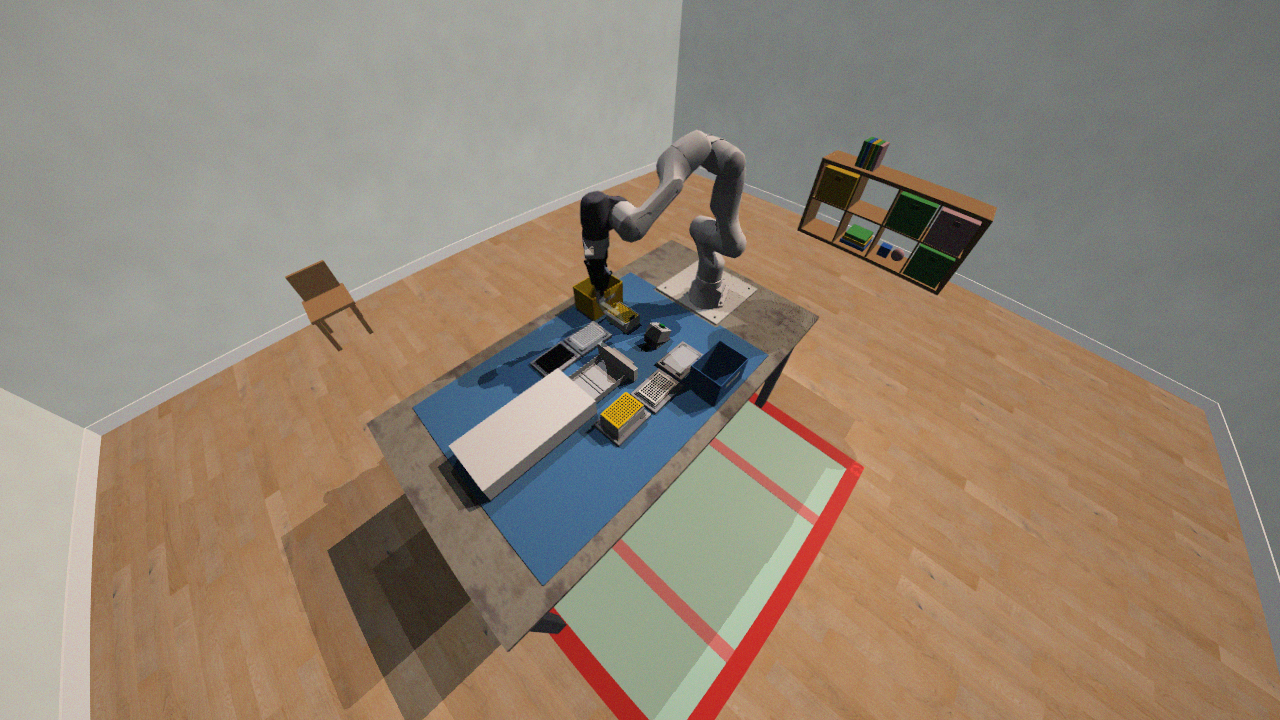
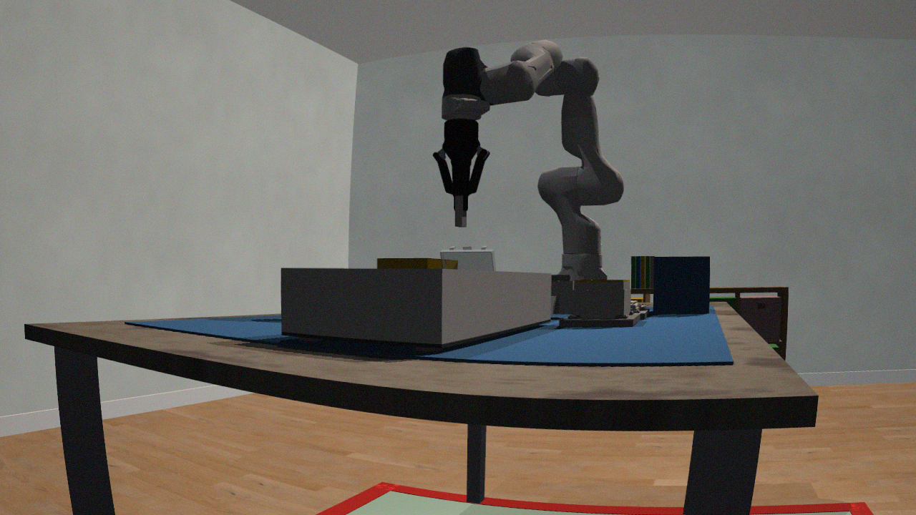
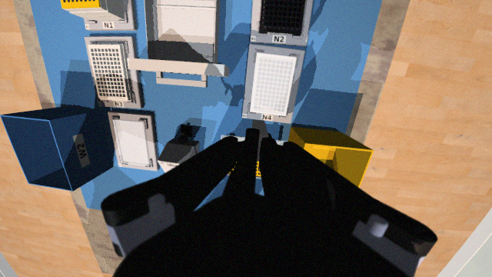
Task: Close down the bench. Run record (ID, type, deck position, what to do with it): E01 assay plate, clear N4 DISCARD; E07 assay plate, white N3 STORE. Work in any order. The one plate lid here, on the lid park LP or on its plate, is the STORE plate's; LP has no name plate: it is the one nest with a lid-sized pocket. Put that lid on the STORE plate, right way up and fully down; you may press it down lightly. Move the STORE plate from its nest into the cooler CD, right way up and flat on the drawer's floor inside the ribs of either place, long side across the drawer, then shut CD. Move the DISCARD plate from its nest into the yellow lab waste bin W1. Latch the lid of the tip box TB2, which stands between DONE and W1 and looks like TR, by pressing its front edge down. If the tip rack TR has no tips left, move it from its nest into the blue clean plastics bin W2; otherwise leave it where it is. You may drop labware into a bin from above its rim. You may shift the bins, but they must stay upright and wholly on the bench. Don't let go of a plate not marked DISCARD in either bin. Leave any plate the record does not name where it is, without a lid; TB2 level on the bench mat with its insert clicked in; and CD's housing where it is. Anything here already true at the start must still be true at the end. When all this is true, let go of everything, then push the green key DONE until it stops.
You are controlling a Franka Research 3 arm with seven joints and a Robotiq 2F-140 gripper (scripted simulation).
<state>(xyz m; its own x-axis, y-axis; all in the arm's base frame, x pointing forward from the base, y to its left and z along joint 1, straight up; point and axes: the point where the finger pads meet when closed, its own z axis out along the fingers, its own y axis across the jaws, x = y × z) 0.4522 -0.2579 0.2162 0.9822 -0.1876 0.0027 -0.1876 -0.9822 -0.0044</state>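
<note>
My gripper [image 3: 257,129] is shut and empty. It hangs above the tip box TB2 [image 1: 621,313], clear of it, as the side view [image 2: 460,217] shows. In the wrist view my fingers hide most of TB2, and only a bit of its yellow insert [image 3: 257,170] shows. The yellow bin W1 [image 3: 330,151] stands right beside TB2. The plate in N4 [image 3: 273,82] lies in its nest just ahead of my fingertips. The plate in N3 [image 3: 111,71] lies in its nest with no lid on. The lid [image 3: 132,140] rests on the lid park. The cooler's drawer [image 3: 181,38] is pulled open.
The blue bin W2 [image 3: 58,146] stands at the left. The DONE key box [image 3: 178,150] is between the lid park and TB2. A black plate sits in N2 [image 3: 282,17]. The tip rack with a yellow top [image 1: 621,413] sits in N1. The cooler housing [image 1: 523,429] is large and grey.
</note>
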